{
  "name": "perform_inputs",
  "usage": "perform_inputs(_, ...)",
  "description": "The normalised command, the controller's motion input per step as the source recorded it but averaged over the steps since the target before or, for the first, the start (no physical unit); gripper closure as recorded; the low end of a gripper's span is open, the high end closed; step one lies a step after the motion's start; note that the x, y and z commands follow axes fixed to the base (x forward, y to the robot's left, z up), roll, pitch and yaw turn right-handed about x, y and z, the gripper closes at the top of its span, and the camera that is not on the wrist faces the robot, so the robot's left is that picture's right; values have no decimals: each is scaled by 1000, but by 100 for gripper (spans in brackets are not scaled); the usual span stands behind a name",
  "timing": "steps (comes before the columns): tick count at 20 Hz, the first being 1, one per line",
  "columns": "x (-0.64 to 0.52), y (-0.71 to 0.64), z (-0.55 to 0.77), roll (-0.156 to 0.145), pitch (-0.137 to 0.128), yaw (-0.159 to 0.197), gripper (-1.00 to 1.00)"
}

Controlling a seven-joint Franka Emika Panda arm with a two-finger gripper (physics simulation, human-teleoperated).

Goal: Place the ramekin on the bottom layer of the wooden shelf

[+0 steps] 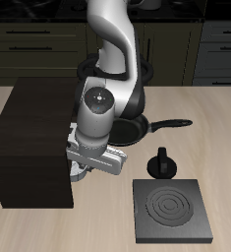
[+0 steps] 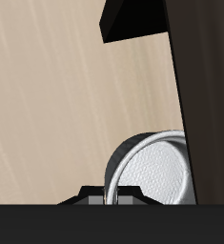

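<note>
Beside the big, very dark brown, boxy wooden shelf [image 1: 33, 138], near its front corner, the white and grey robot arm reaches down so that its two-finger gripper [image 1: 81, 175] hangs low over the pale wooden table [image 1: 107, 221]. In the wrist view the small round ramekin [image 2: 153, 172], light grey-white with a ribbed rim and a whitish inside, sits right at the gripper [image 2: 112, 193], just beside the shelf's dark wall [image 2: 204, 105]. Whether the fingers clasp the cup, or how far apart they stand, I cannot tell. Farther back lies a black frying pan [image 1: 137, 126] with a long handle. A small black control knob [image 1: 162, 163] stands near the flat black square stove plate [image 1: 172, 209] with rings.
</note>
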Motion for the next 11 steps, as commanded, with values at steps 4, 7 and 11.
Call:
perform_inputs(4, 5, -421, 50, -64, 10, -24, 100)
perform_inputs(7, 9, -500, 72, -76, 12, -48, 100)
perform_inputs(11, 28, -248, 42, -53, -11, -5, 100)
